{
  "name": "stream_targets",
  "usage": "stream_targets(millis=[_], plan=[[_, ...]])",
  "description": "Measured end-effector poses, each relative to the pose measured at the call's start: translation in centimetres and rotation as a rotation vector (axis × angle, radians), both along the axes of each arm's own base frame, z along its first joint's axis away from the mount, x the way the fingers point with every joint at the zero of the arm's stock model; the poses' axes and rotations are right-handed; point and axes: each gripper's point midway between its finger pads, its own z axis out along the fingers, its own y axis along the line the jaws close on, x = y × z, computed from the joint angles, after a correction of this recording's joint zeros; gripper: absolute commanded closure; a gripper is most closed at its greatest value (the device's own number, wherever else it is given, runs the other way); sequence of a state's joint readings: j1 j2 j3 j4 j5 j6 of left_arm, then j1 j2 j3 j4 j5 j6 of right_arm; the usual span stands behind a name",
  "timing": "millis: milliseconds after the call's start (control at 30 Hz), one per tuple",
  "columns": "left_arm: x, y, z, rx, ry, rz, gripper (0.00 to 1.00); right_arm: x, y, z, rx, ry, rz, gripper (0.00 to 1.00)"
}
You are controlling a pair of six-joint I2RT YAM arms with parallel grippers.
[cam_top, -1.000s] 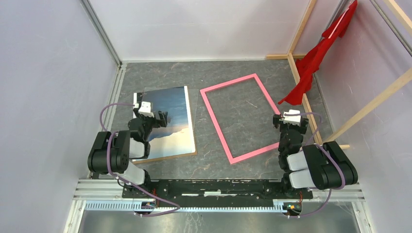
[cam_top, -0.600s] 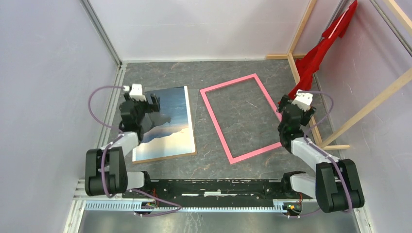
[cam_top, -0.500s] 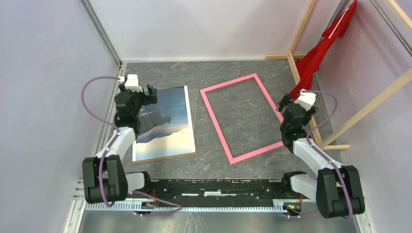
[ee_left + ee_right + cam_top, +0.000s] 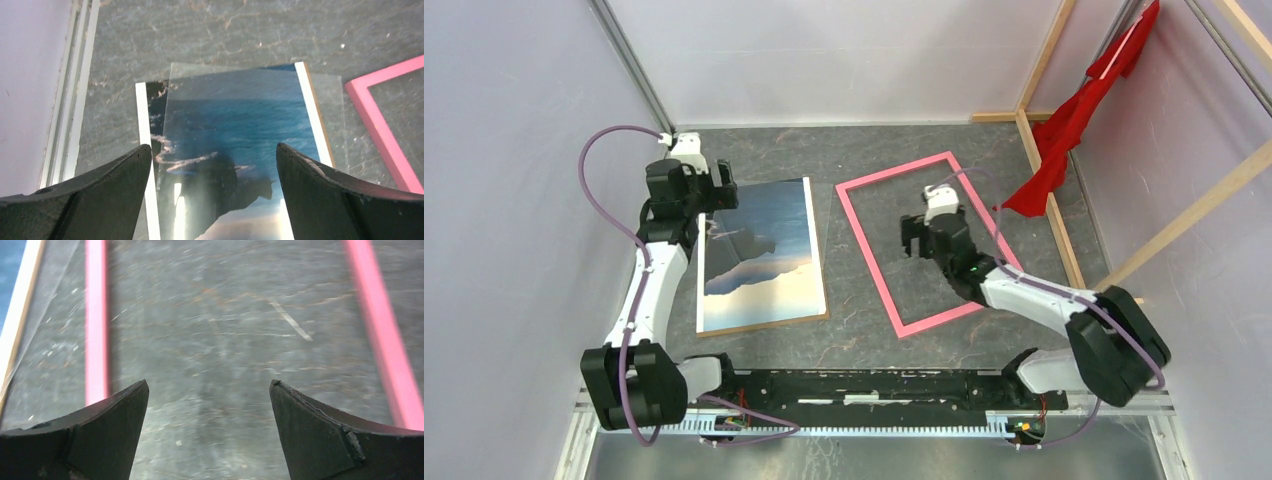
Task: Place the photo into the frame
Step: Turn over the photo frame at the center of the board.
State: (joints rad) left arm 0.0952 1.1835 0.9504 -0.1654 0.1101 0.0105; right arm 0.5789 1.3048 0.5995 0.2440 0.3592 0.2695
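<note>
On the grey table both arms have just unfolded. The photo now lies under the wide-open, empty left gripper, and the frame flanks the equally open, empty right gripper. Nothing is grasped yet.

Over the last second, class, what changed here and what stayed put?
The left gripper reached forward to the far end of the photo; the right gripper swung left over the frame. Both stayed open, empty. Photo, frame and red cloth did not move.
</note>
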Motion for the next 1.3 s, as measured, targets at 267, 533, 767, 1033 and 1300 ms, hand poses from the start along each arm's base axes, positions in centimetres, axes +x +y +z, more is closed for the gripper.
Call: stream_targets(millis=[267,533,767,1033,1300], plan=[[-1.9,0.2,-2.9,0.034,0.154,-0.018,0.0,-3.6,8.4,-3.9,-0.116,0.097,0.229,0.02],[-2.6,0.2,-6.4,0.042,0.291,-0.037,0.0,-5.3,13.3,-6.1,-0.211,0.143,0.322,0.06],[-3.2,0.1,-7.5,0.048,0.34,-0.053,0.0,-5.7,13.2,-7.4,-0.257,0.175,0.302,0.13],[-4.0,-0.4,-8.1,0.046,0.378,-0.088,0.0,-6.4,12.7,-8.9,-0.222,0.21,0.271,0.39],[-4.7,-1.5,-8.2,0.02,0.402,-0.153,0.0,-6.9,13.9,-9.1,-0.143,0.236,0.275,0.85]])
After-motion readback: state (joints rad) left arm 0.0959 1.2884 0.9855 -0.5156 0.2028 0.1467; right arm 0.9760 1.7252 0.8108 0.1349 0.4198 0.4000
